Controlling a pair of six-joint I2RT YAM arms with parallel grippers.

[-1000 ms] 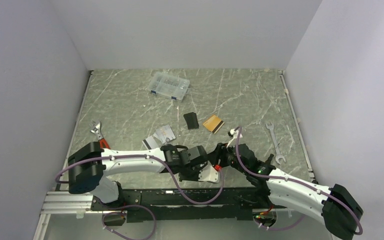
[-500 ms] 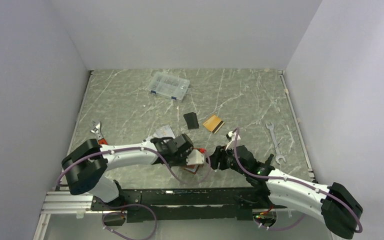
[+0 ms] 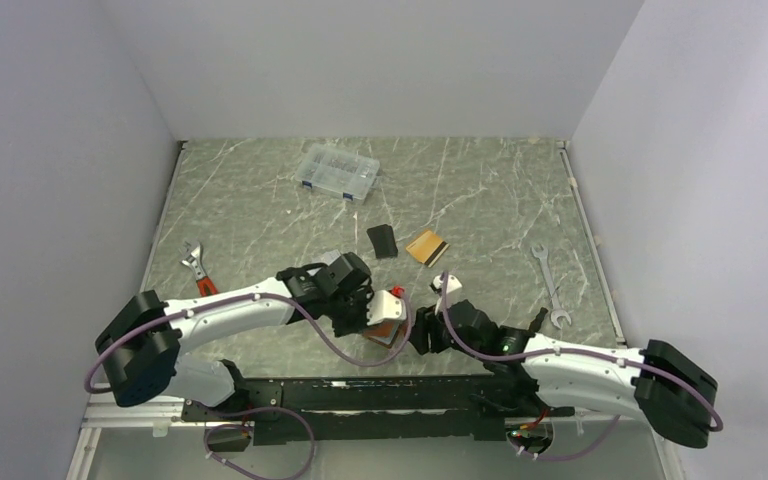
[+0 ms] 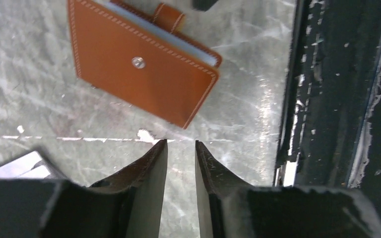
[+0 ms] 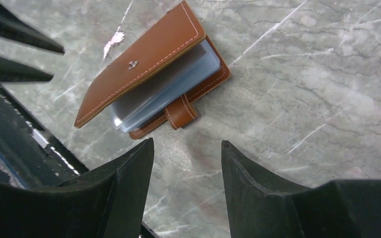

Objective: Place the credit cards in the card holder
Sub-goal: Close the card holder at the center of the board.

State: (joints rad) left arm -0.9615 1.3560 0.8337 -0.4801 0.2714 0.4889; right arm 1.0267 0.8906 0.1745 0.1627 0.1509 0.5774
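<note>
Left pincer [image 4: 181,144] is hanging released, its dark fingers standing a narrow gap apart with only bare tabletop showing between them. It is hovering just beside the brown leather card holder with white stitching and a snap stud [image 4: 144,74]. The right pincer [image 5: 187,144] is also hanging released, jaws wider apart and gripping nothing, and is pointing at the holder from the other side. The holder is lying flat on the grey-green marbled table [image 3: 260,210] near its front edge. Its strap is hanging unfastened and its cover is gaping slightly over the clear sleeves. An orange plastic card with a dark stripe [image 3: 426,247] is lying farther back, beside a small flat black rectangle [image 3: 382,241].
</note>
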